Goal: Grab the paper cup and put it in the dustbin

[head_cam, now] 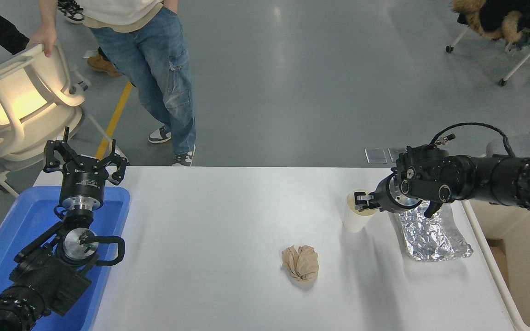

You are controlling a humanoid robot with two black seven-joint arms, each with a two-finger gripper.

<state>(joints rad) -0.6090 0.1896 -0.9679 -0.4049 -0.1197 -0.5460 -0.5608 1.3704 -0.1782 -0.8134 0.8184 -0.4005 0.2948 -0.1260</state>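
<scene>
We record a white desk (228,216) with the following items

Paper cup (355,221): upright, toward the desk's far right corner, just left of the foil tray. Its mouth is partly covered by the right gripper.

Right gripper (361,201): reaching in from the right edge, its tip at the cup's rim, seemingly dipping into the mouth. We cannot tell whether the jaws are wide, narrow or closed on the rim.

Foil tray (435,232): crinkled, lying along the desk's right edge, partly under the right arm.

Dustbin (499,271): cream-white, standing just off the desk's right edge, only partly in view. The cup is not in it.

Brown paper ball (300,262): crumpled, near the middle of the desk toward the near edge, well apart from the cup.

Blue tray (12,234): at the desk's left edge.

Left gripper (84,158): parked over the blue tray's far end, jaws spread wide, holding nothing.

Beyond the far edge we note a cream chair (21,101) with a person's hand (44,39) on its back, and a person in jeans (164,78) standing
</scene>
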